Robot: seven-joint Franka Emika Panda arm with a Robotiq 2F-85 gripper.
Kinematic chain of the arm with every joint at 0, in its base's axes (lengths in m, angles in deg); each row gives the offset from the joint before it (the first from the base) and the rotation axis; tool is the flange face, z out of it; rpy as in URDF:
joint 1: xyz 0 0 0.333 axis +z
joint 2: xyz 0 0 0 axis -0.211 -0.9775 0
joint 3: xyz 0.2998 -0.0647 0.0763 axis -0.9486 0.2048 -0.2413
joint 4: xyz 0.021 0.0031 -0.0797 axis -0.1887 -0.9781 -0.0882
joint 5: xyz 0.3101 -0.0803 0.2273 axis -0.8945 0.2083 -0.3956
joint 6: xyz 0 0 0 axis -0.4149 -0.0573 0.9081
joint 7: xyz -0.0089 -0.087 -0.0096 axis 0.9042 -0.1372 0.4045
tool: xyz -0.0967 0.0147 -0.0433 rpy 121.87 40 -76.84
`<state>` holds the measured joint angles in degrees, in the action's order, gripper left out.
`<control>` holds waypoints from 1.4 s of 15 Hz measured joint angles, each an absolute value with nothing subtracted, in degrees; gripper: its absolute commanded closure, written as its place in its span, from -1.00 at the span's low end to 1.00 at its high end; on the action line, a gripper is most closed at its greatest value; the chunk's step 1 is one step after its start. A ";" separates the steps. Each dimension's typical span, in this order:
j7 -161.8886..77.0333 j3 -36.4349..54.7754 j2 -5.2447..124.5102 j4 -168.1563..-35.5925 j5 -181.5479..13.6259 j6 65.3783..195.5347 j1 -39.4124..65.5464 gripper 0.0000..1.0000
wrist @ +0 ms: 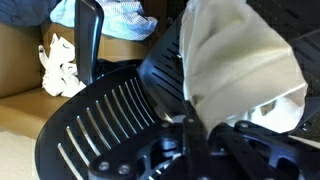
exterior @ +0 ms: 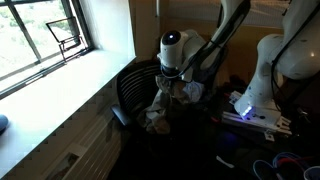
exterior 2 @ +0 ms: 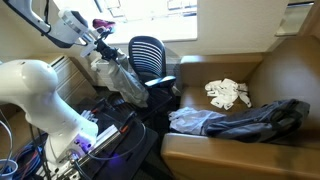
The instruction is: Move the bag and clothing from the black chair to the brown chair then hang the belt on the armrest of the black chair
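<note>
My gripper [exterior: 172, 68] hangs over the black chair [exterior: 135, 88] and is shut on a beige piece of clothing [exterior: 163, 103] that dangles over the seat. The wrist view shows the gripper [wrist: 195, 115] pinching the beige clothing [wrist: 240, 60] next to the chair's ribbed backrest [wrist: 100, 125]. In an exterior view the gripper [exterior 2: 110, 55] holds the clothing [exterior 2: 125, 82] left of the black chair [exterior 2: 148, 55]. On the brown chair [exterior 2: 290, 75] lie a dark bag-like bundle [exterior 2: 255, 118], a pale blue garment [exterior 2: 190, 120] and a white cloth [exterior 2: 228, 93]. The belt is hidden.
A window and its wide sill [exterior: 60, 85] run along one side of the black chair. My white robot base [exterior: 262, 85] with cables and lit electronics [exterior 2: 90, 140] stands close by. The brown chair's padded side [wrist: 20, 70] is just beyond the backrest.
</note>
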<state>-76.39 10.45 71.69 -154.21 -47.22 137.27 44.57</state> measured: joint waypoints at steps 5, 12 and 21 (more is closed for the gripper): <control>-84.72 3.43 77.62 -151.30 -41.71 130.36 35.45 0.99; -87.24 -3.17 99.48 -147.08 -49.36 113.86 27.54 0.99; -90.70 -8.30 109.33 -145.35 -49.73 106.88 21.93 0.99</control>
